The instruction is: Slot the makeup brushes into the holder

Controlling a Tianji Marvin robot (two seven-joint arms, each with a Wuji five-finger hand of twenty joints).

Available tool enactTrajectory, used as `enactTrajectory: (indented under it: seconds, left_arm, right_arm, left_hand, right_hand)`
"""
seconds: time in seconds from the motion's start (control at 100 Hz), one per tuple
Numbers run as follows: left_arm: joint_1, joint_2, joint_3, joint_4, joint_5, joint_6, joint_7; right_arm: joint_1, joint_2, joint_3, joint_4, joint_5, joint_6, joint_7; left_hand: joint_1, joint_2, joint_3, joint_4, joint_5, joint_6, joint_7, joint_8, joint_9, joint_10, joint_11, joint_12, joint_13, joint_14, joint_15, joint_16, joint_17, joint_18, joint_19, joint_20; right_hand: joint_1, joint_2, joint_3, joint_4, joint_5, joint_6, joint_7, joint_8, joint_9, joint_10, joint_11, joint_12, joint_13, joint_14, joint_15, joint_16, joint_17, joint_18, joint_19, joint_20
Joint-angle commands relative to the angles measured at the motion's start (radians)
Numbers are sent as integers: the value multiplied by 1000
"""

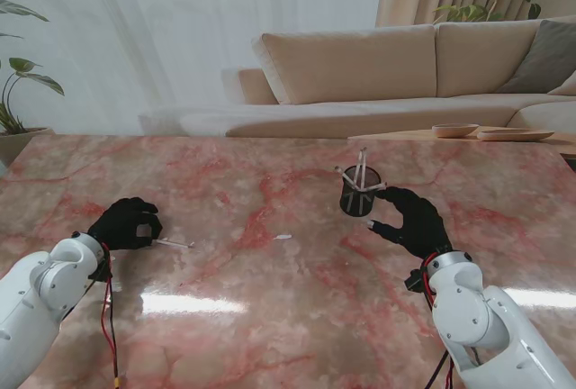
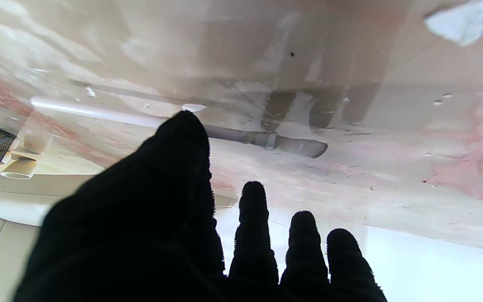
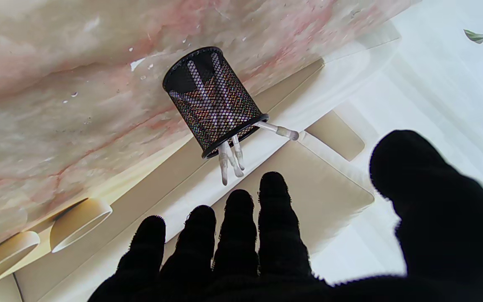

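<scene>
A makeup brush (image 1: 173, 243) is held between the left hand's thumb and finger.

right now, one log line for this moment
left hand: holding brush | right hand: open, beside holder | holder: several brushes in

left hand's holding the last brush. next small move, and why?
Probably carry the held brush right, toward the right hand. The brush is held just over the marble, its handle just past the fingers, which are pinched together on it. The holder already has brushes standing in it; the right hand beside it holds nothing.
</scene>
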Motion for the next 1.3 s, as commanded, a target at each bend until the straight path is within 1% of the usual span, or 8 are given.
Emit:
enactTrajectory:
  seconds: [0.0,0.22,0.3,0.42,0.64,0.9,1.12,1.29]
  left_arm:
    - [1,-6,7,-12,-2,8,-7]
    - [-6,-8,26,-32,-9,18,-20]
    - [-9,-8,34,-43,-14,22,-30]
    - [-17,-9,47,-57,-20,18,-42]
    - [-31,-10,73,-76,-31,6,-56]
    - [-36,-10,103,-100,-40,-12,-74]
    - [-48,-11,137,-114,-53,-11,-88]
    - [-55,-12,157,-124,-62,-21,-95]
  right_arm:
    - [-13,2,-3,-13,-16,-2,7]
    - [-18,9,-17,-43,-83,-3,7]
    - [-17,10,-26,-51,-100,-1,5]
    - [-19,12,-40,-73,-119,17,7]
    - [-20,16,-63,-107,-153,21,17]
    - [17,23,-119,-103,-176,19,44]
    - [81,33,-209,-79,-248,27,63]
    - [140,36,-275,-65,-260,59,89]
  left_hand:
    - [47,53,-9,24,79,-81,56,20,13,7,-6,16,-18,-30,-14,12,-3,-11,-39,-8]
    - [43,51,-8,25,78,-86,56,20,11,8,-15,13,-17,-33,-16,9,-2,-13,-39,-10]
    - [41,52,-7,25,77,-86,55,20,11,7,-20,10,-18,-33,-16,8,-3,-12,-40,-11]
    - [41,50,-5,25,78,-87,55,20,16,6,-21,10,-16,-34,-14,7,-2,-11,-40,-13]
    - [42,49,-3,25,76,-85,58,20,15,7,-22,10,-16,-33,-13,5,-3,-10,-40,-14]
    - [42,49,-3,24,72,-84,61,20,15,7,-24,10,-16,-32,-12,4,-3,-7,-39,-15]
    - [39,44,4,25,74,-87,63,18,13,3,-27,9,-17,-35,-13,2,-3,-9,-40,-17]
    - [36,42,9,24,73,-89,65,18,13,1,-27,8,-16,-35,-13,2,-3,-8,-41,-19]
  right_hand:
    - [0,5,12,-8,-8,0,-4,10,7,5,5,12,-14,3,1,8,-9,-12,-6,-10]
    - [14,-14,7,-13,-1,1,-1,11,19,3,9,13,7,8,8,10,-8,-10,5,0]
    - [24,-23,-1,-16,8,2,1,7,51,-23,8,4,39,-15,9,2,-23,-17,57,53]
    - [28,-27,-8,-20,14,6,1,-1,66,-16,12,-5,68,-4,24,3,-37,-32,164,171]
    - [36,-36,-31,-25,45,6,17,-5,132,9,40,3,157,30,91,41,65,-30,289,246]
    - [67,-61,-42,-32,104,5,47,-4,220,24,72,12,267,47,155,69,159,4,358,262]
    - [110,-94,-66,-46,137,1,71,-7,271,27,86,17,326,52,180,79,193,21,397,254]
    - [139,-106,-164,-59,206,-12,123,-16,380,34,101,18,472,67,220,91,323,39,554,229]
